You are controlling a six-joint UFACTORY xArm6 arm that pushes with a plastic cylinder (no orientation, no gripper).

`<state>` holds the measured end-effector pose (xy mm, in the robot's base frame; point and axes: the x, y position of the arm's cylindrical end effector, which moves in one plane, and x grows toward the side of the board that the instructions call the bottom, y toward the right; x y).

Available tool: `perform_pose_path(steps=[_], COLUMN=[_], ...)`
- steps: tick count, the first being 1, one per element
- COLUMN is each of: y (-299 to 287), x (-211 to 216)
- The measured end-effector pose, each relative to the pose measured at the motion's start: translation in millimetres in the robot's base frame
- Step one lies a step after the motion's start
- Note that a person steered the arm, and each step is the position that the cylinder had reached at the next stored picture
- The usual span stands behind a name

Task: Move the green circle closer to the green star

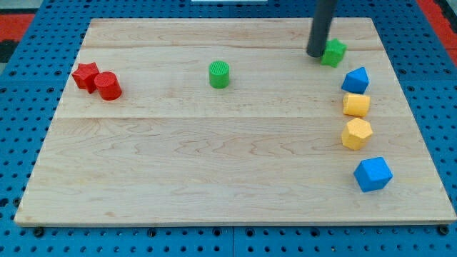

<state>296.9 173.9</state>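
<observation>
the rod [321,25] enters from the view's top edge and stands nearly upright over the board's upper right area. my tip [315,53] rests at board level, just left of the green star [333,52] and touching or almost touching it; contact cannot be confirmed. there are no jaws on this rig, so no open or closed state applies. the green circle [219,74], an upright ribbed cylinder, stands in the upper middle of the board, well apart from the star and to the left of my tip. a column of blocks runs down the view's right side below the star: a blue block [355,80], a yellow block [356,105] just beneath it, a second yellow block [355,133], and a larger blue block [373,174] lowest. at the view's left, a red star [86,75] and a red cylinder [108,86] sit touching. the board [214,178] is pale wood with visible plank seams, lying on a blue perforated surface [21,107]. a red patch [14,21] shows at the top left corner and another at the top right.
</observation>
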Motion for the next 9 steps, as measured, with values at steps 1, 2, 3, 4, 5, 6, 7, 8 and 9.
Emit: perform_pose_path(steps=[1, 2, 3, 4, 5, 6, 7, 8, 9], y=[19.8, 11.5, -58.1, -151.1, -243.2, -277.6, -276.5, -205.9, -146.0], x=[-0.1, -9.6, -41.5, -44.7, -20.0, 44.3, 85.9, 68.1, 34.6])
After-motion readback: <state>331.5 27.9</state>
